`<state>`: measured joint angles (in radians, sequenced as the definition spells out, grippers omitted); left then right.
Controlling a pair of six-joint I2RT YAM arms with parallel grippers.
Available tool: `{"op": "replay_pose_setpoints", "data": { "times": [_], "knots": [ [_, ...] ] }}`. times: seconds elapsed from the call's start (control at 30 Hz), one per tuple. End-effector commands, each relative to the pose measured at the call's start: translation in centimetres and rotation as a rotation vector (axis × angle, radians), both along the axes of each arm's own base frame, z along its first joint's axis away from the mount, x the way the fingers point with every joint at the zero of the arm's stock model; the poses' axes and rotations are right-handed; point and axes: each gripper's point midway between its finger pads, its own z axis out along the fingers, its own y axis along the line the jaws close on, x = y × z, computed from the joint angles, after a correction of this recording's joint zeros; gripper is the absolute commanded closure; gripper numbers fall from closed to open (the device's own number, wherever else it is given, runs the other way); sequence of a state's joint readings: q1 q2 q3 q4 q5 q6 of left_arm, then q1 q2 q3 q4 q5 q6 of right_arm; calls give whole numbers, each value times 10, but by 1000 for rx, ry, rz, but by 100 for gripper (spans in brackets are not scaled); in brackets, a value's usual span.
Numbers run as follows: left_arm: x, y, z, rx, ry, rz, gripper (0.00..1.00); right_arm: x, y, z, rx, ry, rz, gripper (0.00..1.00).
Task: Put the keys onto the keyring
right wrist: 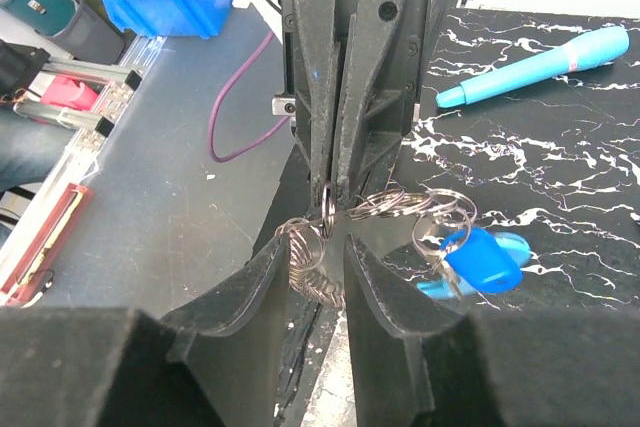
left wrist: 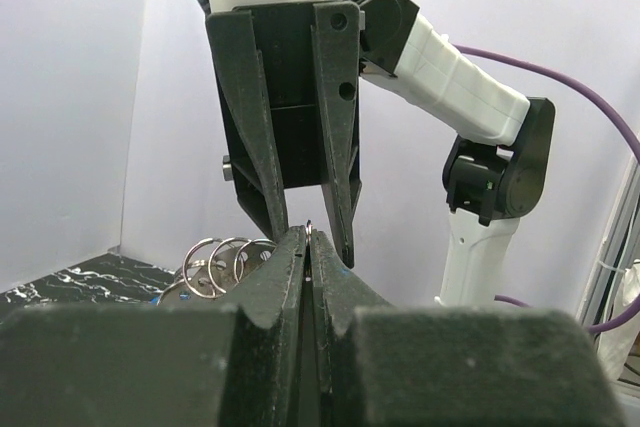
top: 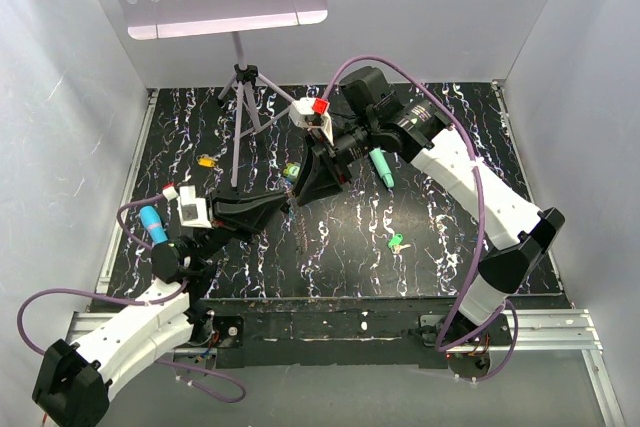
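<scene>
The keyring is a string of linked metal rings [right wrist: 420,205] with a blue plastic tag [right wrist: 480,259]; it hangs between the two grippers above the mat. My left gripper [top: 283,203] is shut on one thin ring [left wrist: 310,230], also seen in the right wrist view [right wrist: 327,202]. My right gripper [right wrist: 317,247] is open, facing the left one tip to tip [top: 300,195], with a coil of rings [right wrist: 318,272] in the gap between its fingers. A yellow-orange key [top: 207,160] lies at the left of the mat. A light green key [top: 397,243] lies at the right front.
A teal pen-like stick [top: 381,167] lies under the right arm. A music stand's tripod [top: 240,97] stands at the back left. A small green and blue item [top: 291,171] lies by the grippers. White walls enclose the mat.
</scene>
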<state>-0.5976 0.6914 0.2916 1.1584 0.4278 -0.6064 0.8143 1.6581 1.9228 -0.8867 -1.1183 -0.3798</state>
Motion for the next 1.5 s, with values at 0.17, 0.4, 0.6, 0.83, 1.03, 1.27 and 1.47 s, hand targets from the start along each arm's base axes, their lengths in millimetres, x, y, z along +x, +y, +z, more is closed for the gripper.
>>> {"op": "replay_pose_setpoints", "data": {
  "times": [0.17,0.4,0.6,0.83,1.03,1.27,1.47],
  "knots": [
    [2,7,2,-33,10,32,100,-3,3,20,53,-23,14,65],
    [3,7,2,-33,14,32,100,1,10,15,34,-15,-7,64],
    [3,8,2,-37,13,35,100,1,13,11,27,-10,-8,80],
    [5,8,-3,-30,44,45,100,-1,6,10,30,-53,-2,99],
    [8,4,-28,148,153,76,52,1,-5,-6,-14,-130,-36,99],
    [-4,5,-48,453,260,74,33,-5,-16,-24,-60,-143,-12,99],
    [-8,-10,-69,620,279,-23,35,-8,-17,-27,-68,-141,1,99]
  ]
}}
